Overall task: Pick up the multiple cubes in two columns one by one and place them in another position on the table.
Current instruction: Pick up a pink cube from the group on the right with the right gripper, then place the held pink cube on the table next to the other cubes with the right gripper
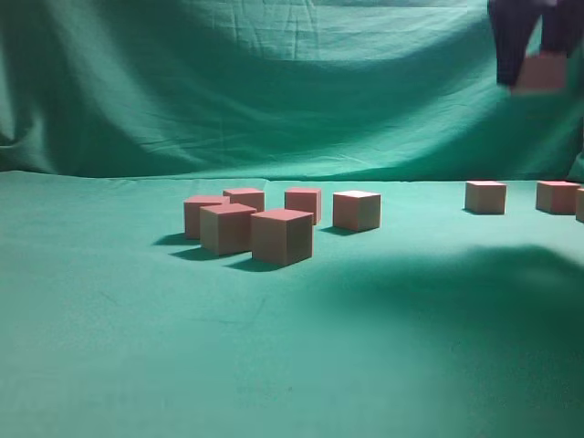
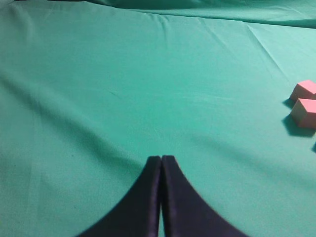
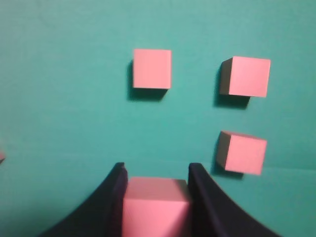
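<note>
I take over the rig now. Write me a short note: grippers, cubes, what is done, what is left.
Left gripper: shut, empty, low over bare table.
Right gripper: shut on a held cube, raised high at the right.
Three cubes sit below it on the right side; they seem still to be picked.
A cluster of six cubes is placed mid-table.
Left: set down the held cube, then move the three cubes on the right to the cluster.

Dim, soft focus, forward-falling shadows

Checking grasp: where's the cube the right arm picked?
Held between the right gripper jaws, the cube hangs at the exterior view's top right, high above the three cubes lying on the table.
</note>
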`<state>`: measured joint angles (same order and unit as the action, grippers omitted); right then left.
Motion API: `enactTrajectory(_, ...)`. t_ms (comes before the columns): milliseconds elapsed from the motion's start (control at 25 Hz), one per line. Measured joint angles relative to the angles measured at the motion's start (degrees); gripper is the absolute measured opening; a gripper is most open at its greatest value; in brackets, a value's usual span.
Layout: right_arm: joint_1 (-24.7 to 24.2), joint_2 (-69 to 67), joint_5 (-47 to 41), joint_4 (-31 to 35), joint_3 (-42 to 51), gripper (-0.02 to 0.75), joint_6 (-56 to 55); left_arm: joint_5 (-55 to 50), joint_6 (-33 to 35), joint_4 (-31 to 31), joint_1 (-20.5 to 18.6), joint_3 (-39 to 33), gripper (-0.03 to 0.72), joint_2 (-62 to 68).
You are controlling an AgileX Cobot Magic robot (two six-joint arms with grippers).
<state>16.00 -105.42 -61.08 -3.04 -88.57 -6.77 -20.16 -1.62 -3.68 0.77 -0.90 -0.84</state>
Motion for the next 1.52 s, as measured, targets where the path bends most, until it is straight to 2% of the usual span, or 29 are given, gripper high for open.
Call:
enactTrajectory(160, 4.90, 5.90, -5.33, 0.00, -0.13, 0.255, 0.00, 0.00, 0.00, 0.00, 0.00, 0.00, 0.000, 0.00)
enactTrajectory(360, 12.82, 7.90, -7.13, 0.00, 0.27, 0.255, -1.66, 0.00, 0.00, 0.00, 0.00, 0.00, 0.000, 0.00)
enactTrajectory(560, 20.82, 7.90, -1.42, 0.22, 8.41, 0.255, -4.00, 0.00, 0.00, 0.00, 0.00, 0.00, 0.000, 0.00)
enactTrajectory(720, 24.81, 7.90, 4.96, 0.71, 16.50, 0.255, -6.32, 0.00, 0.00, 0.00, 0.00, 0.00, 0.000, 0.00)
enactTrajectory(880, 28.07, 7.13, 10.01, 1.53, 20.88, 0.255, -9.69, 0.00, 0.00, 0.00, 0.00, 0.00, 0.000, 0.00)
enactTrajectory(1040, 30.86, 4.89, 15.27, 1.98, 21.44, 0.255, -11.87, 0.00, 0.00, 0.00, 0.00, 0.00, 0.000, 0.00)
enactTrajectory(1320, 31.74, -0.26, 19.14, 1.65, 21.44, 0.255, -14.54, 0.00, 0.00, 0.00, 0.00, 0.00, 0.000, 0.00)
enactTrajectory(1520, 31.74, -0.71, 19.96, -1.54, 21.52, 0.255, -17.48, 0.00, 0.00, 0.00, 0.00, 0.00, 0.000, 0.00)
